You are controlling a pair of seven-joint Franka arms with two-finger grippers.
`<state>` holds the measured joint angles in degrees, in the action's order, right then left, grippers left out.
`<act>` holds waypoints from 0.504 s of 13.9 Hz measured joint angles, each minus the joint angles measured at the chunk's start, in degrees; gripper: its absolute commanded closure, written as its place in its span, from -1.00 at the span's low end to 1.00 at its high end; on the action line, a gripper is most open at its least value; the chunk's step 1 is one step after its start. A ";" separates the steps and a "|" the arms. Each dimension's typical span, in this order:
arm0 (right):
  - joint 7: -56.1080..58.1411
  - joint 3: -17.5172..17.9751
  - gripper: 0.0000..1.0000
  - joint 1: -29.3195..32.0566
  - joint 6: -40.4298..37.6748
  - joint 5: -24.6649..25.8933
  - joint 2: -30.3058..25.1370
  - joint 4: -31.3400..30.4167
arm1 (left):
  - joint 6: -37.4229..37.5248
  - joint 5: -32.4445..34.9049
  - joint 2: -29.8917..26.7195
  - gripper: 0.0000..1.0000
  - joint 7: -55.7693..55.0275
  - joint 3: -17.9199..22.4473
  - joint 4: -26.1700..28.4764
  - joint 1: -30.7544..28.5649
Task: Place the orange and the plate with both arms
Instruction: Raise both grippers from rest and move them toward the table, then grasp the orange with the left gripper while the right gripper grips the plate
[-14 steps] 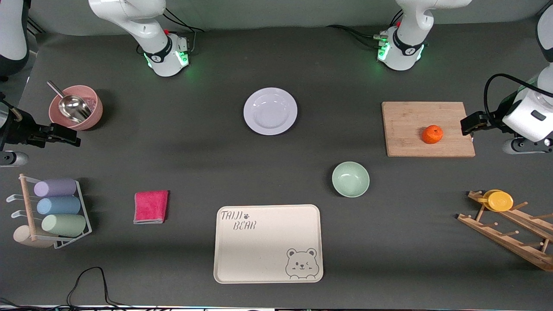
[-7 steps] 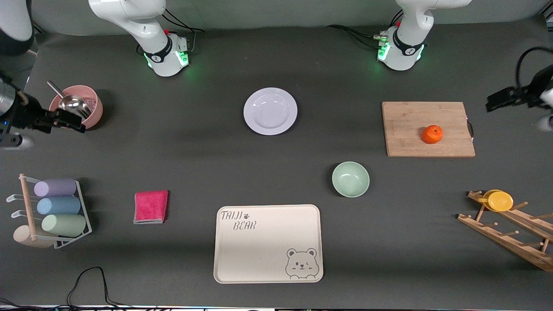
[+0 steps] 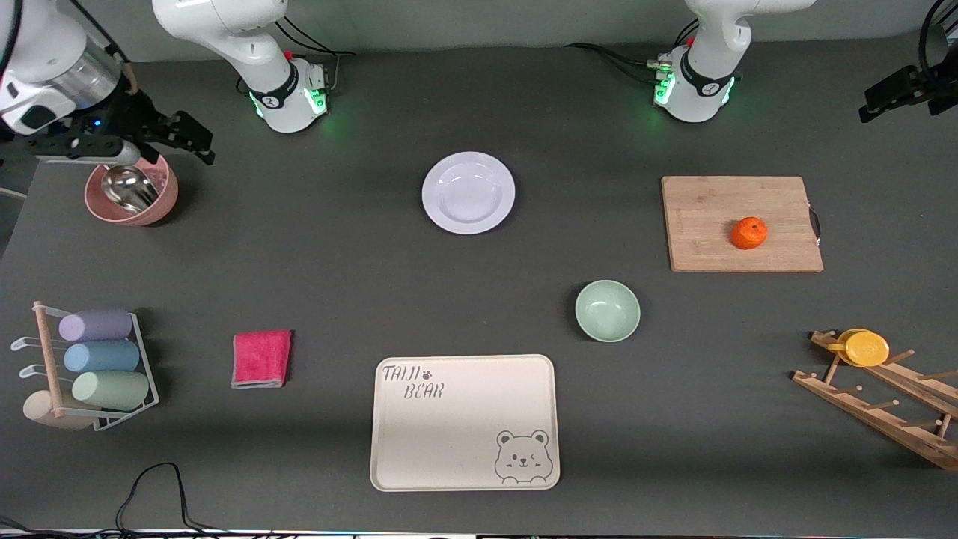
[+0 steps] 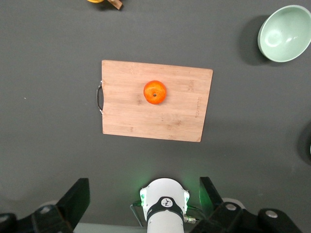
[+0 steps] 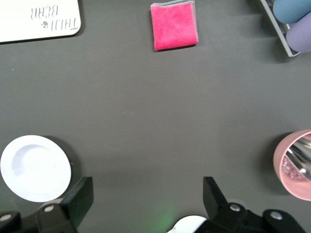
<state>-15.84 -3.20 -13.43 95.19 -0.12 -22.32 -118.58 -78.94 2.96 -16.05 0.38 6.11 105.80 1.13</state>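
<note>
The orange (image 3: 749, 233) sits on a wooden cutting board (image 3: 711, 224) toward the left arm's end of the table. It also shows in the left wrist view (image 4: 155, 92). The white plate (image 3: 468, 192) lies on the table between the two bases and shows in the right wrist view (image 5: 35, 168). My left gripper (image 3: 876, 103) is open and empty, raised high over the table's edge by the board; its fingers (image 4: 77, 199) stand wide apart. My right gripper (image 3: 196, 138) is open and empty, raised over the table beside the pink bowl; its fingers (image 5: 80, 196) stand wide apart.
A pale green bowl (image 3: 607, 311) and a cream bear tray (image 3: 464, 423) lie nearer the front camera. A pink bowl with a metal scoop (image 3: 132, 191), a pink cloth (image 3: 261, 358) and a cup rack (image 3: 90, 367) are at the right arm's end. A wooden rack with a yellow lid (image 3: 866, 348) is at the left arm's end.
Both grippers have swung toward the robots' bases. The left one rose and left the board's edge; the right one is still beside the pink bowl. Nothing on the table moved.
</note>
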 measured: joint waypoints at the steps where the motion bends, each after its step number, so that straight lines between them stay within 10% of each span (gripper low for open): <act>1: -0.92 0.01 -1.00 -1.00 0.31 -0.08 -0.51 -0.81 | -1.58 0.00 0.12 -1.00 0.00 -0.14 1.90 0.03; 7: 3.00 -1.12 -1.00 -2.22 0.39 -7.42 -1.07 -4.36 | -21.11 0.00 0.10 -1.00 0.00 -0.32 19.86 0.05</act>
<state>-12.84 -4.32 -15.64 95.58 -7.55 -23.39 -122.94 -100.05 2.96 -15.95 0.38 5.79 125.65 1.19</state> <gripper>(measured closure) 0.000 0.000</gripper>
